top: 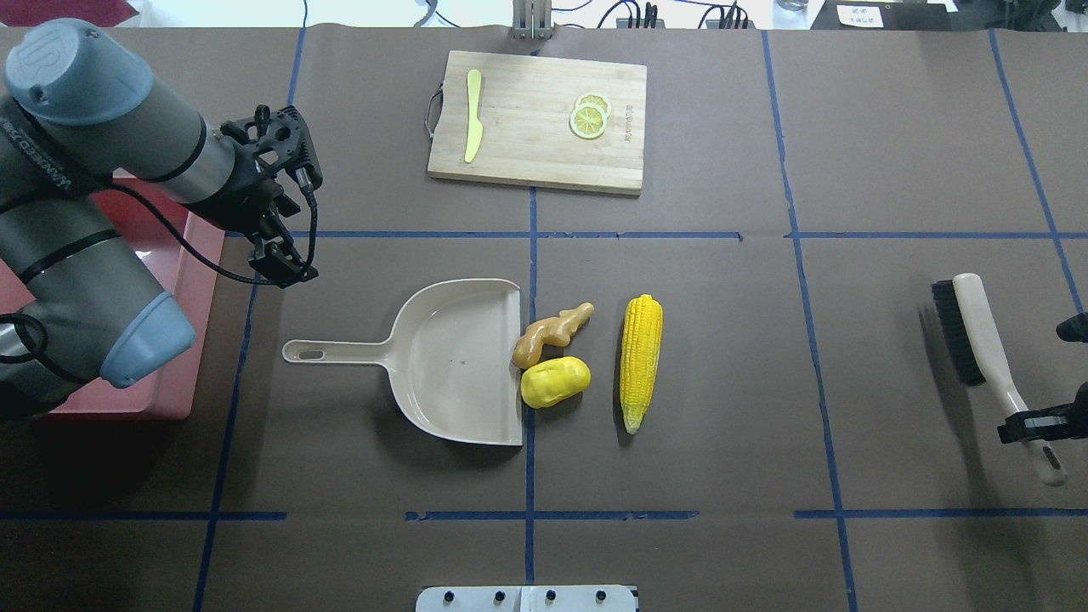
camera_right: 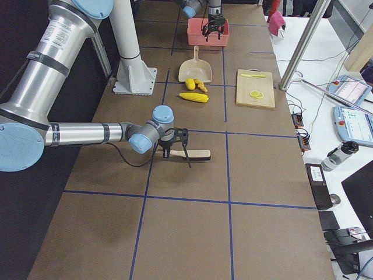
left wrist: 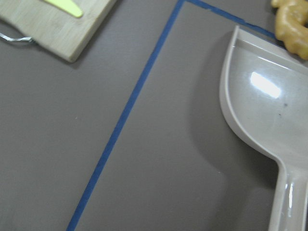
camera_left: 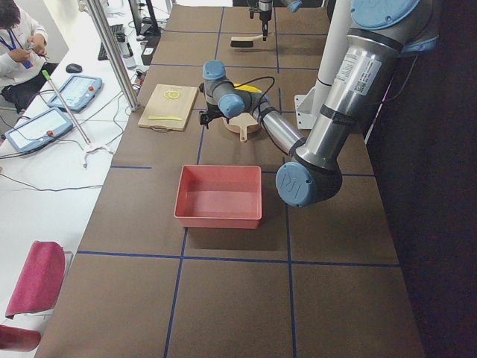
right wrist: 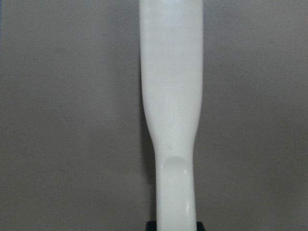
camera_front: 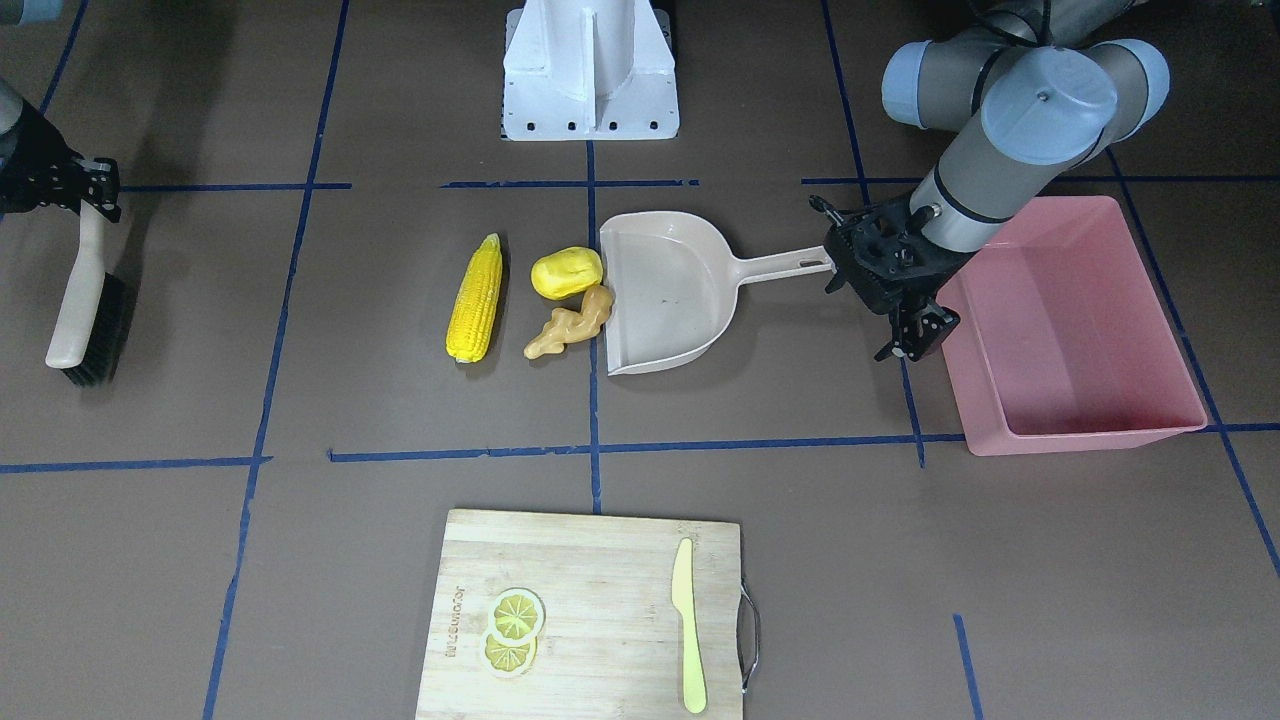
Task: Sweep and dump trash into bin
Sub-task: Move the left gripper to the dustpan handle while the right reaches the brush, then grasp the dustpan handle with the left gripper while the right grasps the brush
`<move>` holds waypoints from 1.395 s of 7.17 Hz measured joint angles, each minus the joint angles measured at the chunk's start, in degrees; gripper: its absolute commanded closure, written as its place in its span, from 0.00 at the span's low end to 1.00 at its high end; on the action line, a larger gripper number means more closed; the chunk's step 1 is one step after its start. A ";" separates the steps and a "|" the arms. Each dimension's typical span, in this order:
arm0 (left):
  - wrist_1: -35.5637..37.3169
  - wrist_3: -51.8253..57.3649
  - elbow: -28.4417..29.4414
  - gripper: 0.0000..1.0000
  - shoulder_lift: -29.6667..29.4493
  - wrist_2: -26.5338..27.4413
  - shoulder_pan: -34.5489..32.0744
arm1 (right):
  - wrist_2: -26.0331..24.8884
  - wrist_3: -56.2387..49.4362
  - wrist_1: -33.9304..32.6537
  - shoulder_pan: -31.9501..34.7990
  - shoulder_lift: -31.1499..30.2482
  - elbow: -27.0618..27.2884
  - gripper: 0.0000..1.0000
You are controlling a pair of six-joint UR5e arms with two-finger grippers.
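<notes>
Front-facing view: a beige dustpan (camera_front: 665, 295) lies mid-desk, its mouth to the left and its handle pointing right toward the pink tub (camera_front: 1060, 320). The tan ginger root (camera_front: 568, 322) lies against the mouth's edge. The yellow potato-like piece (camera_front: 566, 273) sits just beside it on the far side. The corn cob (camera_front: 475, 300) lies a little further left, clear of both and parallel to the mouth. The left gripper (camera_front: 872, 285) hangs between the handle's end and the tub. Its jaws stand apart, with nothing in them. At the far left, the right gripper (camera_front: 90, 185) is clamped on the handle of a brush (camera_front: 85, 300). A wooden cutting board (camera_front: 590, 610) at the near edge carries two lemon slices (camera_front: 512, 630) and a yellow-green knife (camera_front: 687, 640).

Overhead view: the left gripper is on the far side of the dustpan handle and does not touch it. All three toy foods lie on the brown desk (top: 722, 425) outside the pan, and the tub is partly hidden under the left arm.

Left side view: nothing can be seen lying in the tub.

Right side view: the brush lies low over the desk in the near arm's grip, well apart from the foods.

Left wrist view: the pan's bowl, part of its handle and a bit of the ginger root show.

Right wrist view: the pale brush handle runs up from the jaws.
</notes>
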 measured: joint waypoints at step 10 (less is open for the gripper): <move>3.53 10.71 -0.69 0.07 1.52 8.76 13.78 | -2.81 5.56 -7.79 -8.41 18.48 2.06 0.99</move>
